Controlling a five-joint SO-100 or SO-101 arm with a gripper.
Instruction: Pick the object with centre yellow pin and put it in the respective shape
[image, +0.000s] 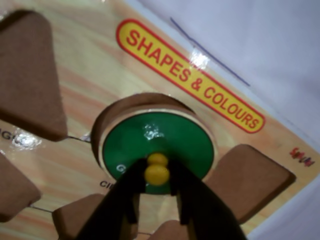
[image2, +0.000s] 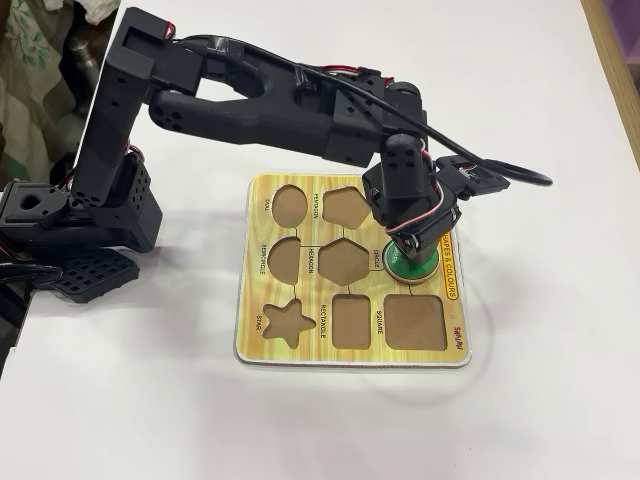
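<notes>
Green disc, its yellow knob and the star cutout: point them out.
green disc (image: 150, 140), wrist view, bare green face.
yellow knob (image: 157, 174), wrist view, knob top.
star cutout (image2: 287, 322), fixed view, recess centre.

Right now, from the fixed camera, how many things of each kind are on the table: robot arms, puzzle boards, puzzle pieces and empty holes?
Robot arm: 1
Puzzle board: 1
Green disc: 1, held by the tool
Empty cutouts showing in the fixed view: 7
Total: 10

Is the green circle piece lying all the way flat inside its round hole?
No. In the wrist view the green disc sits tilted over the round hole, its rim raised, with the gripper shut on its yellow knob.
</notes>
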